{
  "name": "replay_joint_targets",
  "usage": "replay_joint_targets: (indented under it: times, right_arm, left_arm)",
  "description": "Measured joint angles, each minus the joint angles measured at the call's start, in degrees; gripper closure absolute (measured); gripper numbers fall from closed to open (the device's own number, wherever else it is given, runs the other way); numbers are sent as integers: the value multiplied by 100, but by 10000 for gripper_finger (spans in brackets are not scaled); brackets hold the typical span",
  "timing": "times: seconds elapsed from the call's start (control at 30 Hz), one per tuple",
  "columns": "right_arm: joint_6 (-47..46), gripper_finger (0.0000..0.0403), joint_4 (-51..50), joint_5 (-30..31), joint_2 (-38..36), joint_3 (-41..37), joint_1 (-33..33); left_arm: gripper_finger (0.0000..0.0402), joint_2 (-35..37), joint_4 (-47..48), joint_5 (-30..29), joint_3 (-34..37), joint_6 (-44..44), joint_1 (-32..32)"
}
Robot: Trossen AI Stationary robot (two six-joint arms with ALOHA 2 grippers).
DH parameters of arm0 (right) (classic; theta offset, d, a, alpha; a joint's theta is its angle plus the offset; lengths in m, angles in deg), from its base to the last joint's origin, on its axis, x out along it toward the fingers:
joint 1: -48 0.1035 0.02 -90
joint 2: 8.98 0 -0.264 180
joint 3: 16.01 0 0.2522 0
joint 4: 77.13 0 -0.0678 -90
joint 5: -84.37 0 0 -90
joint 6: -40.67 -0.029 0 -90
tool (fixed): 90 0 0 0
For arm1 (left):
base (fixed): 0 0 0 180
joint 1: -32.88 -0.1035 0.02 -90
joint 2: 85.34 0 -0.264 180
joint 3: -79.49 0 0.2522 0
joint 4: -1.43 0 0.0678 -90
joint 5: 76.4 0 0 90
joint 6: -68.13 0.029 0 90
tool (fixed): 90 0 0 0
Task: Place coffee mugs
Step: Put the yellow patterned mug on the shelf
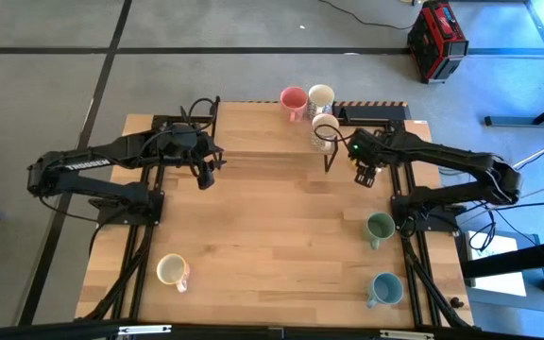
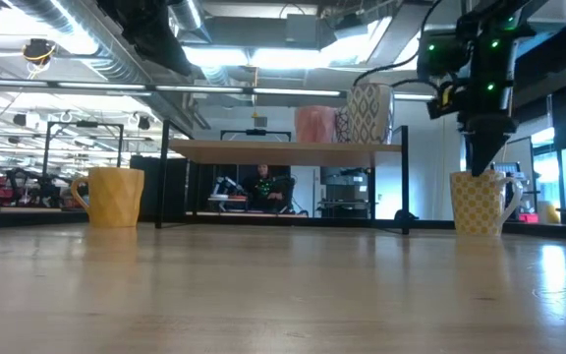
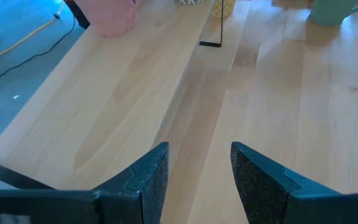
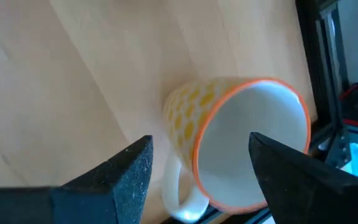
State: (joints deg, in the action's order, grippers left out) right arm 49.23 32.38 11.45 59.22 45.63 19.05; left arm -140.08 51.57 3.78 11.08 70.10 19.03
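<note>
Reading labels first: not much luck. There's pale lettering along the left arm's upper link in the high view, but it's too small to make out. The red case (image 1: 437,38) on the floor beyond the table shows no text I can read either, and none of the mugs carry words, just patterns.

The right gripper (image 4: 201,140) is hanging straight over a yellow-checked mug (image 4: 229,143) with an orange rim and white inside. Its fingers (image 4: 123,174) are partly open, one beside the mug and one over its opening. I can't tell if either one touches it. In the low view that mug (image 2: 480,202) stands upright on the table (image 1: 281,246), with the gripper tip right at its rim.

The left gripper (image 3: 197,149) is also spread apart and holding nothing. It sits above bare wood just beside the front edge of the raised shelf (image 1: 244,123) at the far side.

The other mugs:
- On the shelf there's a pink mug (image 1: 293,98), a white mug (image 1: 321,95) next to it, and a patterned cream mug (image 1: 326,127) just in front of those.
- A green mug (image 1: 380,227) and a light blue mug (image 1: 385,288) are down the right side of the table, well apart from each other.
- A cream-inside mug (image 1: 172,271) is alone near the front left corner.

Someone is sitting way back in the room (image 2: 266,187), seen under the shelf.
</note>
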Motion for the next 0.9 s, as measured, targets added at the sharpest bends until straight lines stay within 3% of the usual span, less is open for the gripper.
replay_joint_targets:
  times: [0.33, 0.9]
  right_arm:
    - [78, 150, 83, -14, 603, 7, -11]
    - [674, 150, 415, -621, 622, 5, -944]
  left_arm:
    - [234, 0, 0, 0, 0, -32, -1]
    - [234, 0, 0, 2, 2, -38, 1]
